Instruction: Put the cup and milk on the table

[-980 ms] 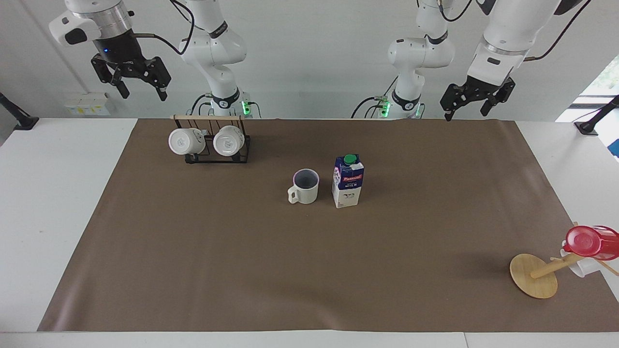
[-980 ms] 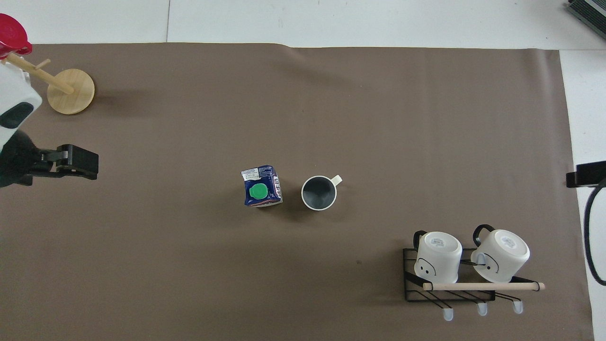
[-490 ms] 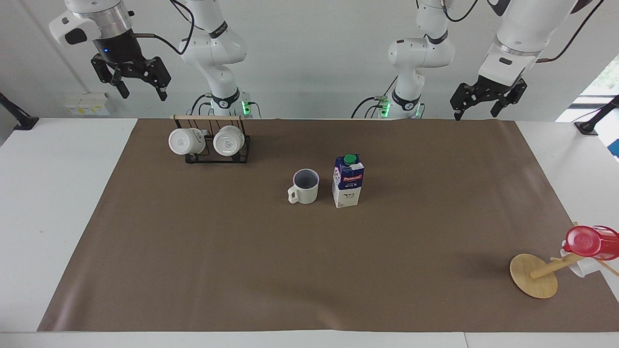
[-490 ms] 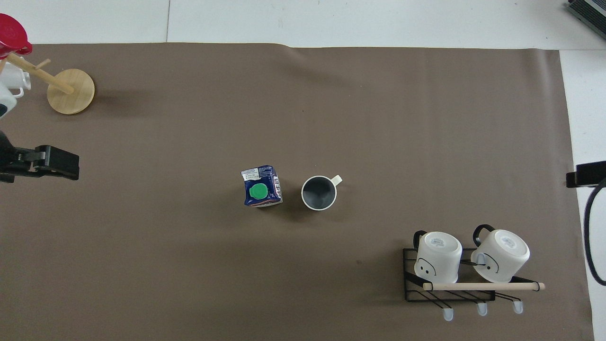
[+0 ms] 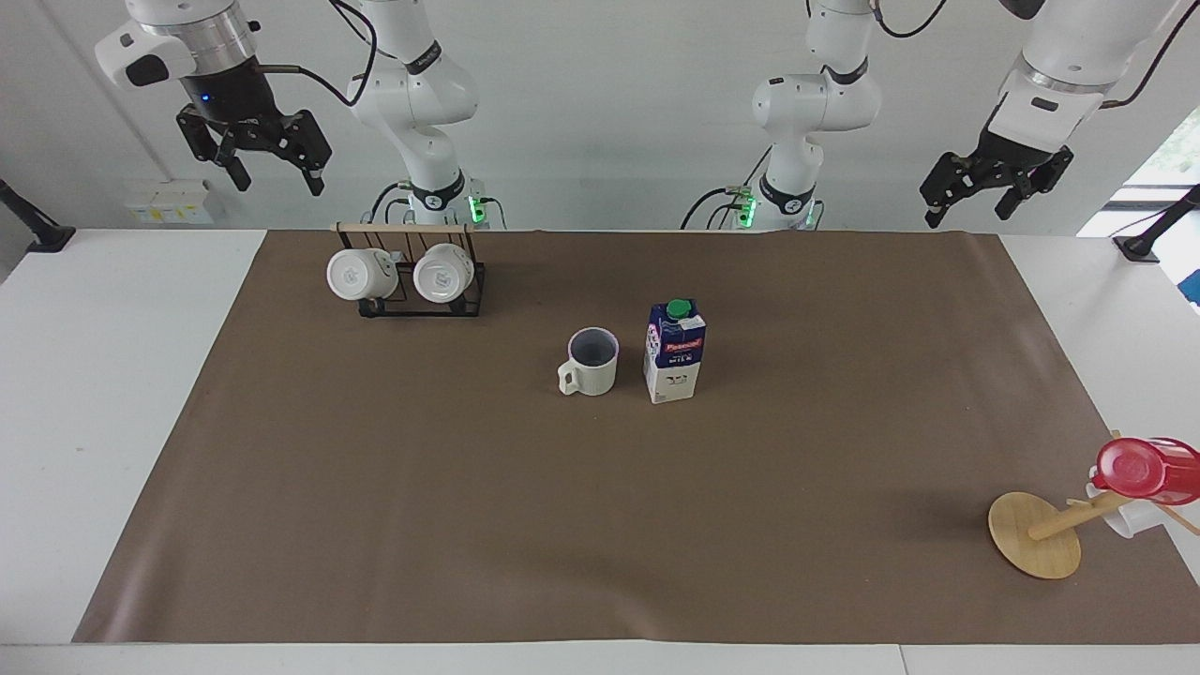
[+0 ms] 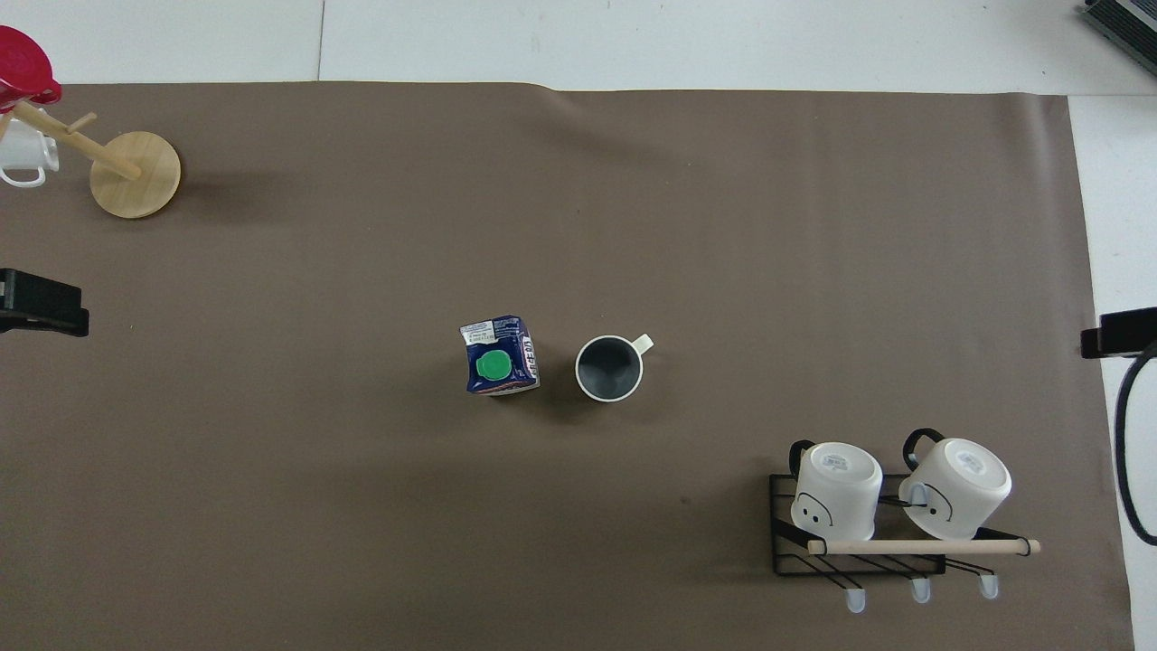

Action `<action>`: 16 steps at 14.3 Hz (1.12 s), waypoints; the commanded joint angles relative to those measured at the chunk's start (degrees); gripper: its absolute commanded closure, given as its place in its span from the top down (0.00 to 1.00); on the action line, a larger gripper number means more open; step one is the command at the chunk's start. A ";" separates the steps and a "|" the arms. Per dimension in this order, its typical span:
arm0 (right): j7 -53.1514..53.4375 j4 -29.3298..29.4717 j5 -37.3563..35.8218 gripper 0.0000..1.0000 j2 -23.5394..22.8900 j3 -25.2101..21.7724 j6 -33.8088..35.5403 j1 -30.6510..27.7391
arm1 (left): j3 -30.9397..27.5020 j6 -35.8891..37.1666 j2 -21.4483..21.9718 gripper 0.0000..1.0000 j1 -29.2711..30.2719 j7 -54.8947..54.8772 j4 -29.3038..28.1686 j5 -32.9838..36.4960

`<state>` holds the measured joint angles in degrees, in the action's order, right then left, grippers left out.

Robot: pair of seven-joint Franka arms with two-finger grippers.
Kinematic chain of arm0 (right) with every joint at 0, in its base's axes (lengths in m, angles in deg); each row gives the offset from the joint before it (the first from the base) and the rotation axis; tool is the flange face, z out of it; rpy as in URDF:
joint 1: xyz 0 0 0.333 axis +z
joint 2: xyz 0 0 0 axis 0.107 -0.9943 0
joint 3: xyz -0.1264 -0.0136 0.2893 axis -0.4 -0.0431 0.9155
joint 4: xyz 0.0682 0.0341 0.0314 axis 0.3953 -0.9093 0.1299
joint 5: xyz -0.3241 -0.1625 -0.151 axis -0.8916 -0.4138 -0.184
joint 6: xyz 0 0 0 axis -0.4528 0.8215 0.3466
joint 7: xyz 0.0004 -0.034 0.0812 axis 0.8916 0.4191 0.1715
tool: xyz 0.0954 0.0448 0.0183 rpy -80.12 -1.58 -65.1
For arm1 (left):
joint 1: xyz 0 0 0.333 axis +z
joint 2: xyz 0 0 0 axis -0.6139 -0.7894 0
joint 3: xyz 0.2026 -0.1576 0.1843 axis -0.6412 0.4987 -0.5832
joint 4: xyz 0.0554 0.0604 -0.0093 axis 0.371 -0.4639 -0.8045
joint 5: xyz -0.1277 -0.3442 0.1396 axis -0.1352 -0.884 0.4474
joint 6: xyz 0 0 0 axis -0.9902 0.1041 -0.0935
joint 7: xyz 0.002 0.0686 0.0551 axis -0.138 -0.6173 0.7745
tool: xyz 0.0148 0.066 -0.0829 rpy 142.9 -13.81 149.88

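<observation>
The cream cup (image 5: 592,363) stands upright on the brown sheet (image 5: 450,525) of the white table (image 5: 103,375), near the middle; it also shows in the overhead view (image 6: 610,367). The milk carton (image 5: 675,352) stands upright beside it, toward the left arm's end, a small gap between them; its green cap shows in the overhead view (image 6: 493,364). My left gripper (image 5: 967,214) is open and empty, raised over the table edge near its base. My right gripper (image 5: 278,183) is open and empty, raised near the mug rack.
A black wire rack (image 5: 420,295) with two white mugs (image 5: 361,274) stands near the right arm's base. A wooden mug tree (image 5: 1036,532) stands at the left arm's end, far from the robots, carrying a red cup (image 5: 1144,469).
My left gripper has drawn back and up toward the left arm's end of the table, away from the milk. The right arm, the cup and the milk have not moved.
</observation>
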<state>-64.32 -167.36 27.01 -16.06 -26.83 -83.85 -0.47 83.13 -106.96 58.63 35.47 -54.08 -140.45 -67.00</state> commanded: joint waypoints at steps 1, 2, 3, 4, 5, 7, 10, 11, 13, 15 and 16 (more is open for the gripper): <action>-1.63 0.04 -0.08 1.00 0.51 -0.01 1.07 -0.14 | 0.23 -0.90 1.85 1.00 1.87 -1.03 -3.26 -0.29; -1.63 0.04 0.00 1.00 0.42 -0.01 0.98 -0.14 | 0.15 -0.90 1.85 1.00 1.97 -1.03 -3.26 -0.29; -1.63 0.04 -0.08 1.00 0.42 -0.01 1.07 -0.14 | 0.14 -0.90 1.85 1.00 1.97 -1.03 -3.26 -0.29; -1.63 0.04 -0.08 1.00 0.42 -0.01 0.98 -0.14 | 0.14 -0.90 1.85 1.00 1.97 -1.03 -3.26 -0.29; -1.63 0.04 -0.08 1.00 0.42 -0.01 1.07 -0.14 | 0.23 -0.99 1.85 1.00 1.97 -1.03 -3.26 -0.29; -1.63 0.04 -0.08 1.00 0.51 -0.01 1.07 -0.14 | 0.23 -1.25 1.85 1.00 1.97 -1.03 -3.26 -0.29; -1.55 0.04 -0.08 1.00 0.42 -0.01 0.98 -0.14 | 0.23 -2.31 1.84 1.00 1.62 -1.73 -3.35 -3.34; -1.63 0.04 -0.08 1.00 0.42 -0.01 0.98 -0.14 | 0.32 -2.22 1.76 1.00 1.27 -1.82 -3.43 -3.97; -1.63 0.04 -0.08 1.00 0.42 -0.01 0.98 -0.14 | 0.85 -2.22 1.76 1.00 1.00 -1.82 -3.43 -3.98; -1.63 0.04 -0.08 1.00 0.42 -0.01 0.98 -0.14 | 0.85 -2.13 1.76 1.00 1.09 -1.82 -3.43 -4.06; -1.63 0.04 -0.08 1.00 0.42 -0.01 0.98 -0.14 | 0.85 -2.13 1.76 1.00 1.09 -1.82 -3.43 -4.06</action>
<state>-64.32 -167.36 27.01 -16.06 -26.83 -83.85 -0.47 84.09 -107.84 58.77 36.41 -54.95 -141.77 -70.30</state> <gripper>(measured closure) 0.000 0.000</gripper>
